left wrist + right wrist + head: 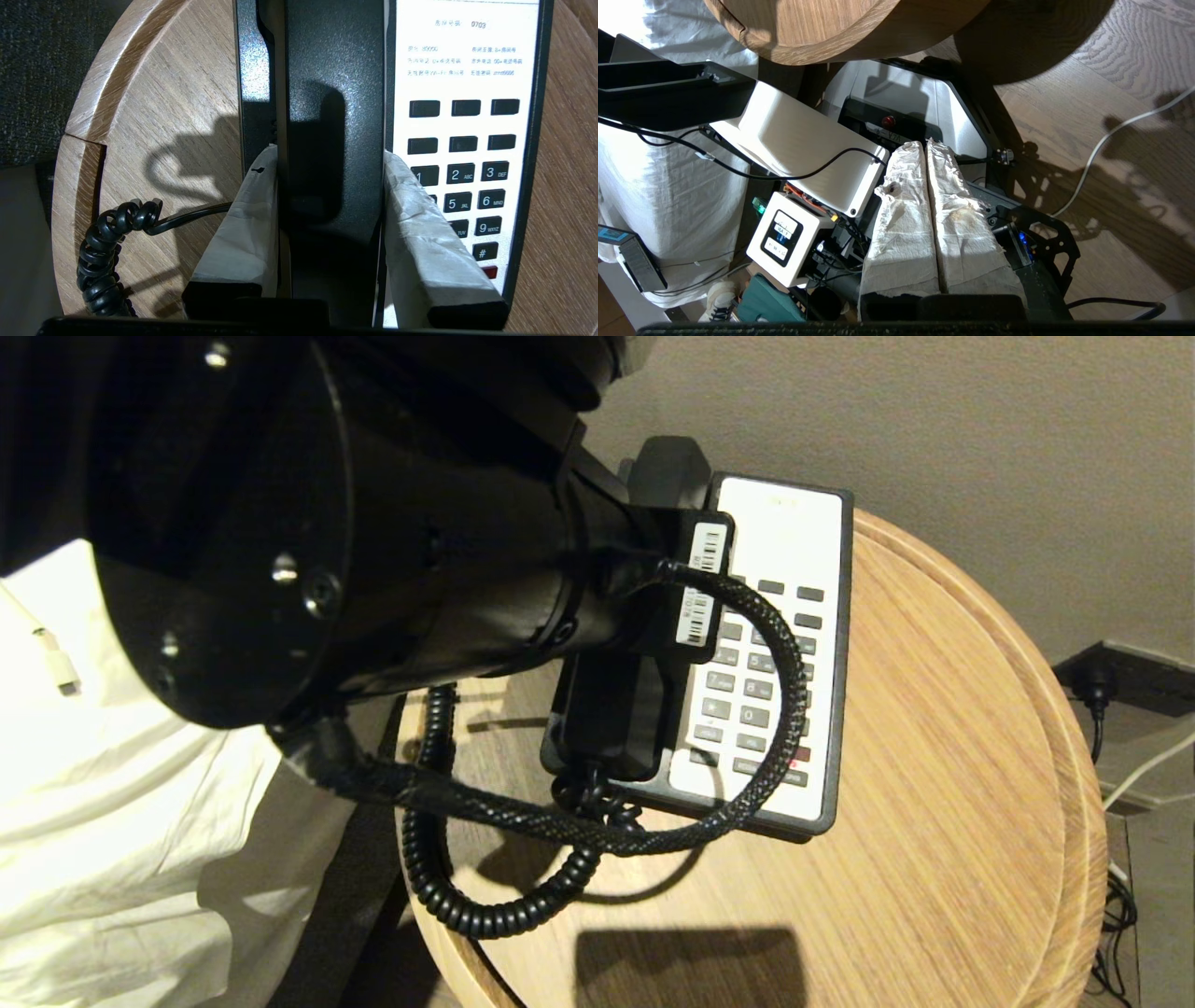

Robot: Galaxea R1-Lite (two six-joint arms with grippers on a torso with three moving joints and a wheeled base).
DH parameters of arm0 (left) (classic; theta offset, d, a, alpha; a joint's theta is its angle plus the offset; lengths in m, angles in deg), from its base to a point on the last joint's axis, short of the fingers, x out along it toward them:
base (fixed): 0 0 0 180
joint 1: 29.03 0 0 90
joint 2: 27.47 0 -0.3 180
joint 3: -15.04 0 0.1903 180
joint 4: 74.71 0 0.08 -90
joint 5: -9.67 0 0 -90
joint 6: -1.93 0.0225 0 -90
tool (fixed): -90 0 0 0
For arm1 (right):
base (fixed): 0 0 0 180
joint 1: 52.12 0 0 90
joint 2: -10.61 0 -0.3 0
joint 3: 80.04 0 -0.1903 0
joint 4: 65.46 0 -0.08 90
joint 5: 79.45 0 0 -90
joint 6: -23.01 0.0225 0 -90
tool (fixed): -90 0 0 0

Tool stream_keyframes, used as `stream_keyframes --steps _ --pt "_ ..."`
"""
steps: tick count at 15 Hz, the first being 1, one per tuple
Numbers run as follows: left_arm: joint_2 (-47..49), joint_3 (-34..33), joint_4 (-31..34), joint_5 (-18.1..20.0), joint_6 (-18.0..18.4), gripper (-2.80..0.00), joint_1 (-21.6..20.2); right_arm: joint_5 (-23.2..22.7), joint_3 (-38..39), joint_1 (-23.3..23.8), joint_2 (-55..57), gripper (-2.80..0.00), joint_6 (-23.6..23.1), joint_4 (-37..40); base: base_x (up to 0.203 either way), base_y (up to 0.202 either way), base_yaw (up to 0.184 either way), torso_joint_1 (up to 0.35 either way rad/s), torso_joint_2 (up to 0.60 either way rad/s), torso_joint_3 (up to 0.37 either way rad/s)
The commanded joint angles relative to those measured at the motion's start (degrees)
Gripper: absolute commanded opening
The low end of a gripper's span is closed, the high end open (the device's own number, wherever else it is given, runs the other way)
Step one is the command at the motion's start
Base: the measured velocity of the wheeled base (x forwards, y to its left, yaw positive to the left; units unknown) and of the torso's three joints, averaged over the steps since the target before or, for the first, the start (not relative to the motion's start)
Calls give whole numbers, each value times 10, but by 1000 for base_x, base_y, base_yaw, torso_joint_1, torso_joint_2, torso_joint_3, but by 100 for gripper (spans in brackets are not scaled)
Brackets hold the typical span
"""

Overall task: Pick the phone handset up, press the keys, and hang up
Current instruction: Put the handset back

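The black phone handset lies along the left side of the phone base, over its cradle. My left gripper is shut on the phone handset, one white-wrapped finger pressed against each long side. In the head view my left arm hides the gripper, and only the handset's lower end and top end show. The keys sit in rows on the cream faceplate beside the handset, with a red button in the row above the bottom one. I cannot tell whether the handset is off its cradle. My right gripper is shut and empty, parked below the table.
The phone stands on a round wooden table with a raised rim. Its coiled cord loops near the table's left edge. White bedding lies to the left. Wall socket and cables are on the floor to the right.
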State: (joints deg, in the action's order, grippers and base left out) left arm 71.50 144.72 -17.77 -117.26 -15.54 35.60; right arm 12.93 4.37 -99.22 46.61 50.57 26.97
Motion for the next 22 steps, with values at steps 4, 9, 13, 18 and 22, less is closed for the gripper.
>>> stream_keyframes --steps 4,9,13,18,22 --pt "16 3 1 -2 -1 -280 -1 0 5 2 -6 -280 2 5 0 0 0 0 0 0" --pt "17 -1 1 -2 -1 -280 -7 0 8 2 -6 -280 2 4 0 0 0 0 0 0" --pt "20 2 0 -1 0 0 -7 0 13 2 -7 -280 2 4 0 0 0 0 0 0" --pt "27 12 -1 -1 -1 0 -7 0 15 2 -8 -280 2 4 0 0 0 0 0 0" --pt "-1 17 4 -1 -2 0 -7 0 36 2 -18 -280 2 3 0 0 0 0 0 0"
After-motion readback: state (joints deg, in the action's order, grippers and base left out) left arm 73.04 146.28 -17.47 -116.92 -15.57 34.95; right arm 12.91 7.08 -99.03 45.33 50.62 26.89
